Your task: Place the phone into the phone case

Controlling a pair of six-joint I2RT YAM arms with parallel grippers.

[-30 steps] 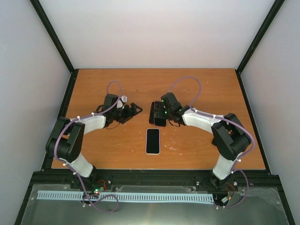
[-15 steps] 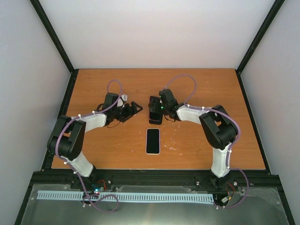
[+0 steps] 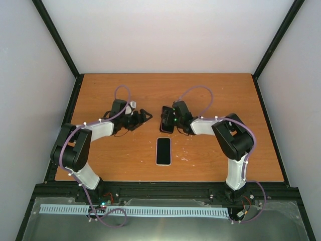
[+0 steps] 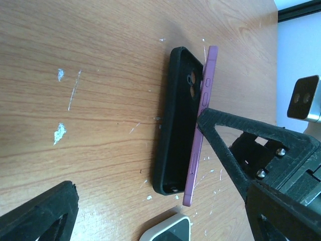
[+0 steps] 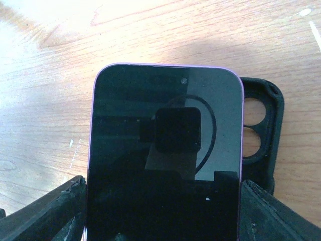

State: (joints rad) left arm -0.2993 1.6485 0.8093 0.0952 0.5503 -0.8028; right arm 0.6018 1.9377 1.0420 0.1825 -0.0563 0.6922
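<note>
A second phone lies on the worktop near the case. The right pincer pinches the purple phone tilted against the case; the left pincer beside it gapes, empty.

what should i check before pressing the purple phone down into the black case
1. Right gripper clamped on the purple-edged glossy phone: ok.
2. Phone squared over the black rubbery phone case: not ok, offset sideways and tilted.
3. Left gripper bracing the case: not ok, open and apart from it.
4. White-rimmed second phone clear of the work: ok.
5. Phone's edge hooked under the case lip: cannot tell.
</note>
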